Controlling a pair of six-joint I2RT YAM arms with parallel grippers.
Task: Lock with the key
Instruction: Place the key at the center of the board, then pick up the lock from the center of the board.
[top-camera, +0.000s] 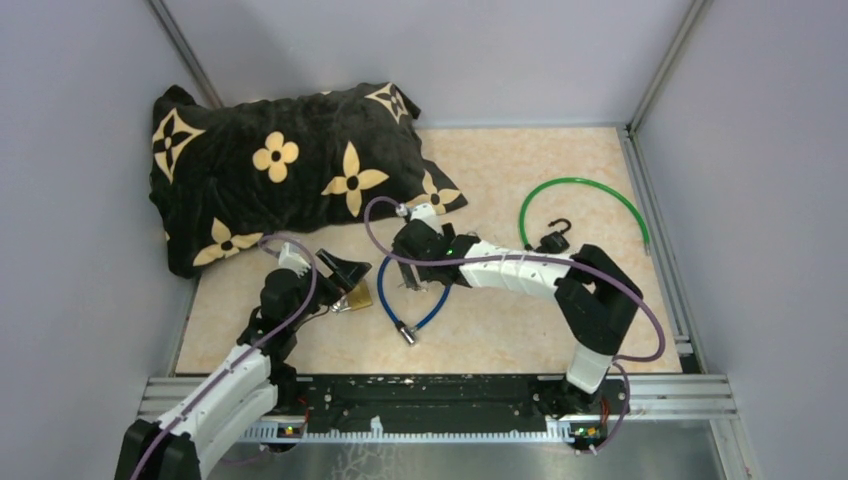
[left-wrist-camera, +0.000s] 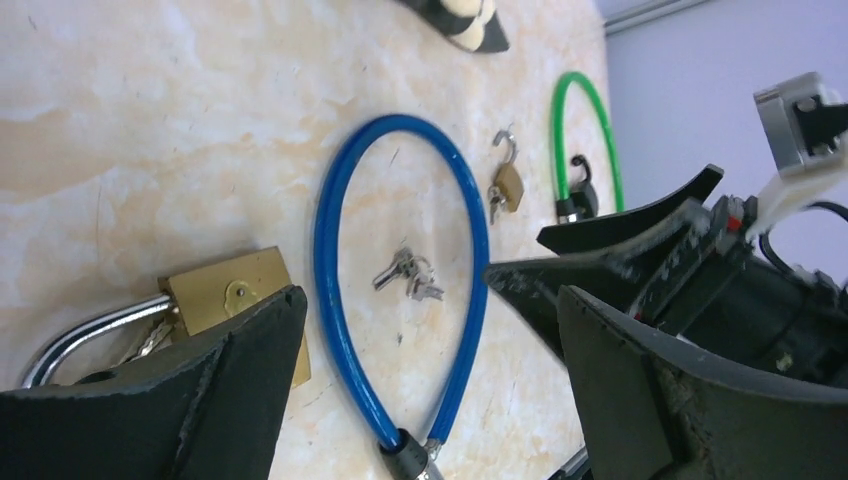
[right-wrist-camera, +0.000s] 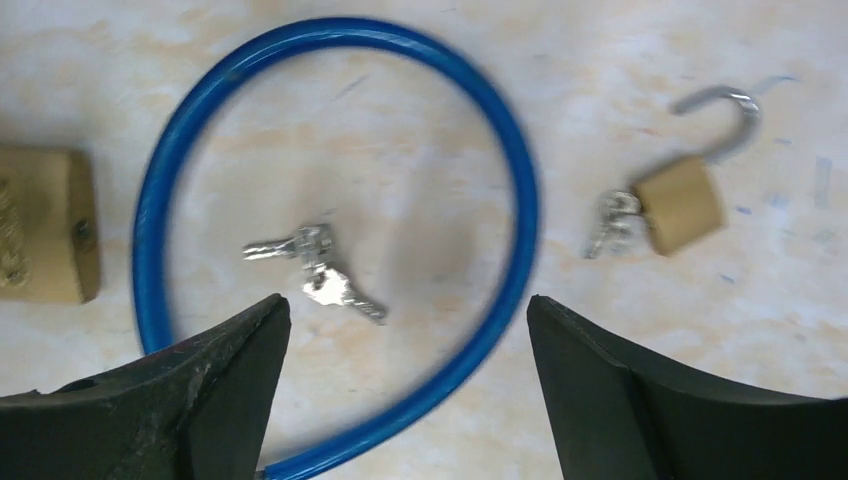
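A bunch of silver keys (right-wrist-camera: 315, 270) lies on the table inside the loop of a blue cable lock (right-wrist-camera: 520, 230). My right gripper (right-wrist-camera: 408, 305) is open and hovers above the loop, just near of the keys. A large brass padlock (left-wrist-camera: 235, 300) with a steel shackle lies left of the loop. My left gripper (left-wrist-camera: 430, 300) is open, its left finger over that padlock. A small brass padlock (right-wrist-camera: 680, 205), its shackle open and keys hanging from it, lies right of the loop. In the top view the right gripper (top-camera: 408, 262) hides the keys.
A black pillow with tan flowers (top-camera: 290, 170) fills the back left. A green cable lock (top-camera: 585, 195) with a small black padlock (top-camera: 553, 238) lies at the right. Grey walls close three sides. The two grippers are close together.
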